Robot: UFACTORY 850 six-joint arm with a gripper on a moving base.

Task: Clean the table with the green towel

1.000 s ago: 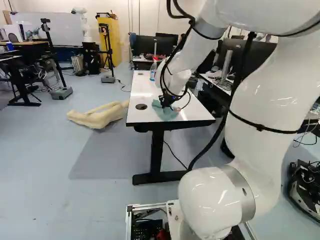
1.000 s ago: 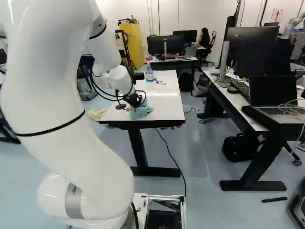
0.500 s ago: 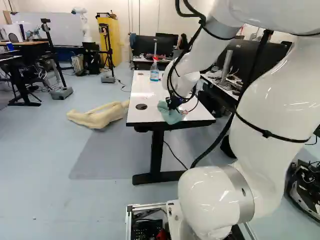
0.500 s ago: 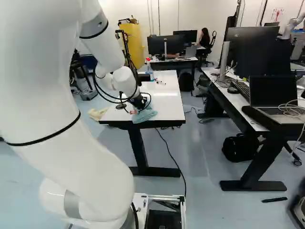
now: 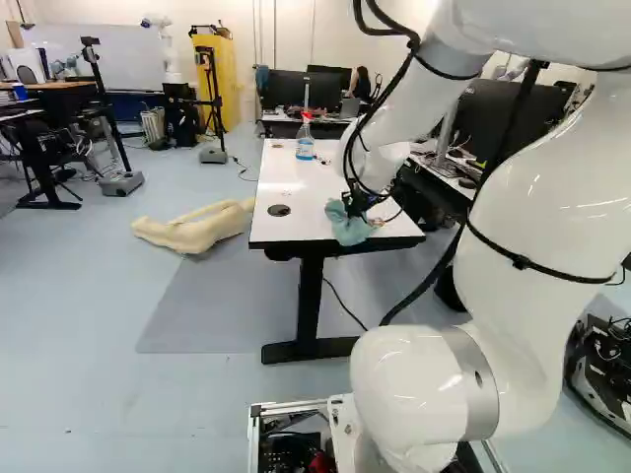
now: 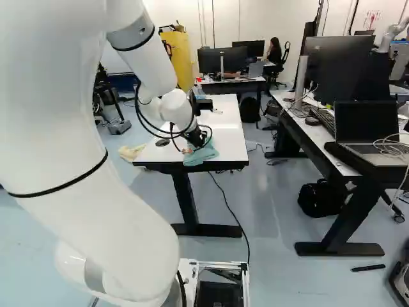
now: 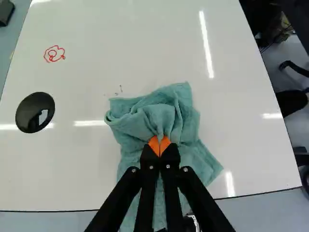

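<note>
The claw [image 7: 160,145] is clamped on the green towel [image 7: 166,113]; sound wiping requires even pressure and overlapping strokes across the desk [image 7: 82,164] towards the red scribble [image 7: 53,54] at ten o'clock

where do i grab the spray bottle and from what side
Probably by the upper body, just under the red trigger head, coming in level from the near side: the spray bottle stands upright, and its head makes a top grip awkward. The gripper would first need to release the green towel.
</note>
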